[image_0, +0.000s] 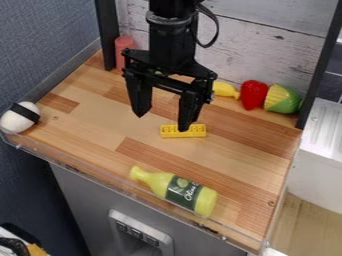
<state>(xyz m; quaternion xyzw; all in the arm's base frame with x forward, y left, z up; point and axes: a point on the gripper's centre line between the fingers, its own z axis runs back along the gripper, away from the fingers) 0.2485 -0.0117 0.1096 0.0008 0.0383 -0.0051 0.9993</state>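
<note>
The black gripper (161, 122) hangs over the middle of the wooden counter, open, with nothing between its fingers. A yellow toy brick (184, 131) lies on the counter beneath it, right by the tip of the finger on the picture's right; whether they touch, I cannot tell. Nearer the front edge, a yellow-green bottle (175, 190) with a dark label lies on its side, its neck to the left.
Along the back wall are a pink cylinder (123, 52), a yellow toy (226, 90), a red strawberry (254, 94) and a yellow-green corn toy (283, 99). A white egg-like toy with a black band (20, 117) sits at the left corner. Black posts flank the counter (127, 137).
</note>
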